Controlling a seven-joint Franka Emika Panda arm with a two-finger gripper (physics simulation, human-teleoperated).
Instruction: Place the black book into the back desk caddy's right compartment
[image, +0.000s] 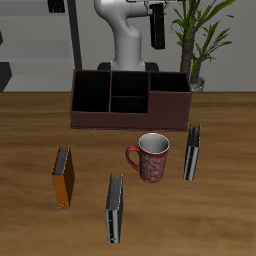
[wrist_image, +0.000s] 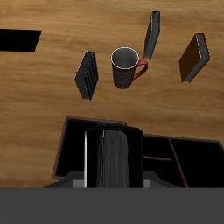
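My gripper (image: 157, 12) is shut on the black book (image: 157, 32) and holds it upright, high above the back desk caddy (image: 130, 118). The caddy is a long maroon-brown box at the table's back. Its right compartment (image: 168, 88) is the wide undivided end section. In the wrist view the black book (wrist_image: 114, 157) hangs from my gripper (wrist_image: 114, 182) over that compartment (wrist_image: 73, 144), clear of the caddy's rim (wrist_image: 59, 159). The smaller divided cells (wrist_image: 166, 156) lie beside it.
A red mug (image: 152, 157) stands in front of the caddy. A dark grey book (image: 193, 152) stands beside the mug, and another (image: 115, 208) nearer the front edge. An orange-brown book (image: 63, 177) stands apart. A potted plant (image: 197, 40) is behind the caddy.
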